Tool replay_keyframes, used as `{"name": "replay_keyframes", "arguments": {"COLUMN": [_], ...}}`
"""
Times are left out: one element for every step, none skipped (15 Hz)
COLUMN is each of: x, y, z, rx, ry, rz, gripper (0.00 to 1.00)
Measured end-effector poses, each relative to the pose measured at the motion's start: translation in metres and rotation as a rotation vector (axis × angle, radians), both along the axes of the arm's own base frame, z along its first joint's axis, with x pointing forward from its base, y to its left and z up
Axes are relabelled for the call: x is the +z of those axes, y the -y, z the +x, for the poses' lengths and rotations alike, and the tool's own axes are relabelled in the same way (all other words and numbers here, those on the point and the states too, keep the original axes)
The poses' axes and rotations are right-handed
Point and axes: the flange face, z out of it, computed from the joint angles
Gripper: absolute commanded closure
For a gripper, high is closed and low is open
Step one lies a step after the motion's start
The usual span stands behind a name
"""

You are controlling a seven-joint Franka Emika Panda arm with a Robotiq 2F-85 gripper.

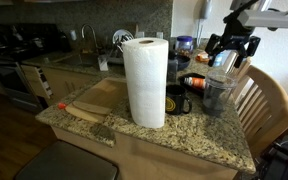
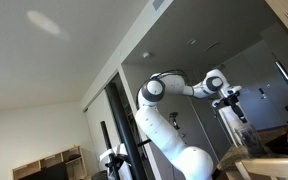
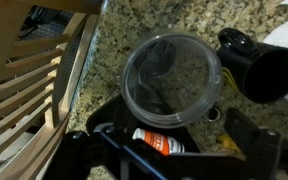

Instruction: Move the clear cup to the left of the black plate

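The clear cup stands upright on the granite counter, next to the black mug. In the wrist view I look straight down into the cup, which is empty. The black plate lies just beyond it at the frame's lower edge, with an orange-and-white tube on it. In an exterior view the plate is mostly hidden behind the mug and cup. My gripper hangs open directly above the cup, not touching it. It also shows high up in an exterior view.
A tall paper towel roll stands close to the mug. A wooden chair sits against the counter edge by the cup. A cutting board lies at the counter's other end. The mug is beside the cup.
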Motion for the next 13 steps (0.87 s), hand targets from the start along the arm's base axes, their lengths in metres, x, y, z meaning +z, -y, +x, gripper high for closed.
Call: {"name": "replay_keyframes", "arguments": {"x": [0.014,0.029,0.044,0.059,0.074,0.088,0.1,0.108,0.11,0.109,0.107,0.106,0.105], "y": [-0.007,-0.013,-0.017,-0.02,-0.023,-0.023,-0.022,-0.019,-0.014,-0.009,-0.007,-0.005,-0.005], "z": [-0.008,-0.017,-0.026,-0.035,-0.043,-0.052,-0.059,-0.065,-0.07,-0.072,-0.071,-0.07,-0.069], "rx": [-0.041,-0.087,-0.134,-0.182,-0.23,-0.279,-0.331,-0.381,-0.417,-0.44,-0.451,-0.457,-0.458], "ry": [0.034,0.069,0.104,0.139,0.172,0.204,0.232,0.248,0.244,0.234,0.23,0.228,0.226], "rz": [0.001,0.006,0.015,0.027,0.042,0.058,0.071,0.061,0.024,-0.005,-0.017,-0.022,-0.023], "gripper": [0.0,0.0,0.0,0.0,0.0,0.0,0.0,0.0,0.0,0.0,0.0,0.0,0.0]}}
